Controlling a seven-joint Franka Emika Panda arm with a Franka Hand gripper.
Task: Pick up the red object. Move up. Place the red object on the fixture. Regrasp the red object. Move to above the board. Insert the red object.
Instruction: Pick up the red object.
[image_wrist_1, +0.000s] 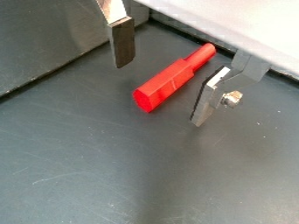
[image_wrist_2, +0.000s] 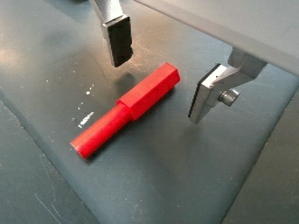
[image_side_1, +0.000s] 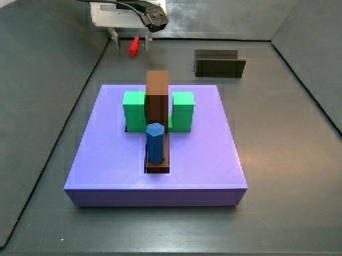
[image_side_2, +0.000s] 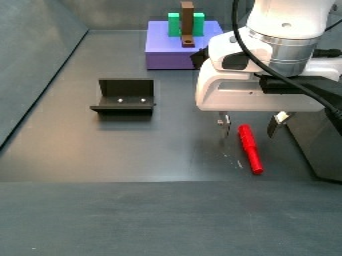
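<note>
- Your claw (image_wrist_1: 163, 77) is spread wide and holds nothing; in both wrist views its two silver fingers (image_wrist_2: 117, 39) stand on either side of the red object (image_wrist_1: 173, 78), with a clear gap on each side.
- You can see the red object (image_wrist_2: 124, 111) lying flat on the dark surface (image_wrist_2: 70, 52), not upright. Its thicker squared part sits between the fingers, and its rounder part runs out past them.
- In a side view the claw (image_side_2: 251, 128) hangs low under the white wrist housing (image_side_2: 254, 85), its fingertips just above the surface, with the red object (image_side_2: 250, 150) lying on the floor right below it.
- In a side view the red object (image_side_1: 136, 45) shows only as a small red patch beneath the arm at the far end of the enclosure, well apart from the board (image_side_1: 158, 150).
- The fixture (image_side_2: 123, 97) stands on the surface off to one side of the claw, apart from it and with nothing in it.
- The board (image_side_2: 168, 52) carries the two green blocks (image_side_1: 179, 110), the long brown bar (image_side_1: 158, 100) and the blue peg (image_side_1: 155, 142), the peg standing upright at the end of the bar.
</note>
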